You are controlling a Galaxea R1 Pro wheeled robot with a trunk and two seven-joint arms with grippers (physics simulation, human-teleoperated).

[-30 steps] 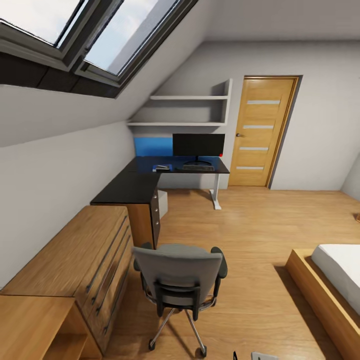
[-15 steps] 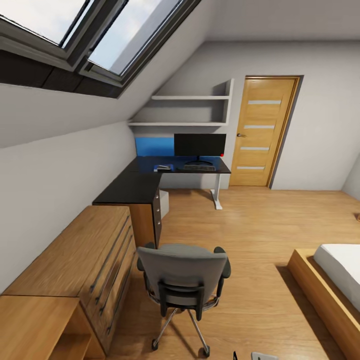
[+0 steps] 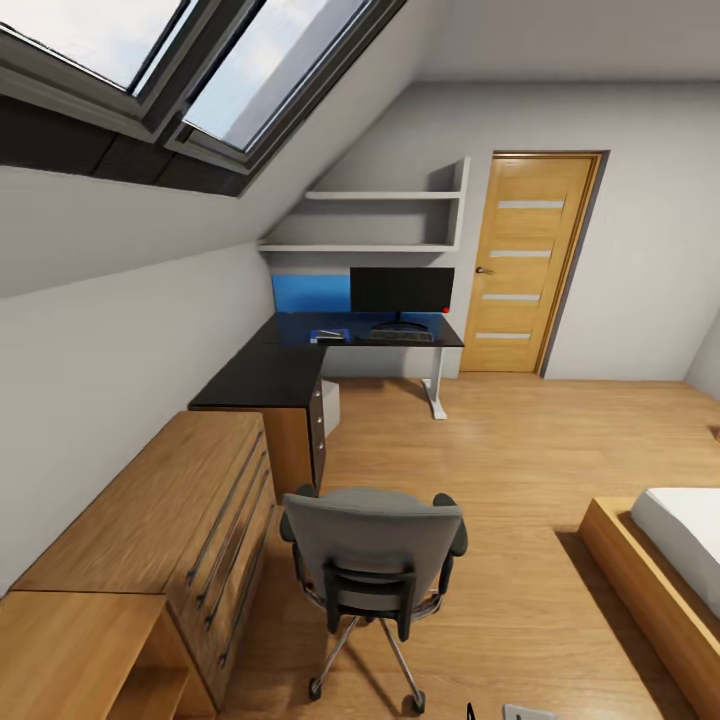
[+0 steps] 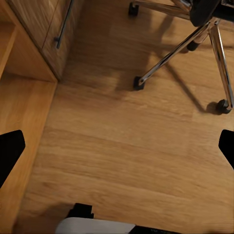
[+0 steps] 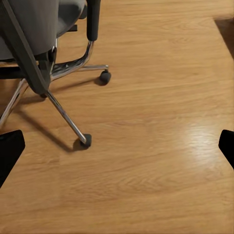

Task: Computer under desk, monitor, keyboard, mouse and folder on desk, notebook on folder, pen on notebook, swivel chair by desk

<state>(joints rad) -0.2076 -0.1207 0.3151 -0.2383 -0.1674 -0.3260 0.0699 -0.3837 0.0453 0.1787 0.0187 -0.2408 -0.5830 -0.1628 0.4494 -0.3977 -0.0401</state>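
Swivel chair (image 3: 372,560) stands on the wood floor (image 3: 520,470), backrest toward camera, just beside the light-wood drawer chest (image 3: 170,530). Beyond the chair, the tabletop (image 3: 270,375) carries the monitor (image 3: 402,290) and keyboard (image 3: 398,336). Left pincer (image 4: 117,146) and right pincer (image 5: 117,146): both spread wide, holding nothing, over floor near chair castors.

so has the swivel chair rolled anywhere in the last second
No. The swivel chair sits further right, but the desk and door shifted right too, so the camera moved.
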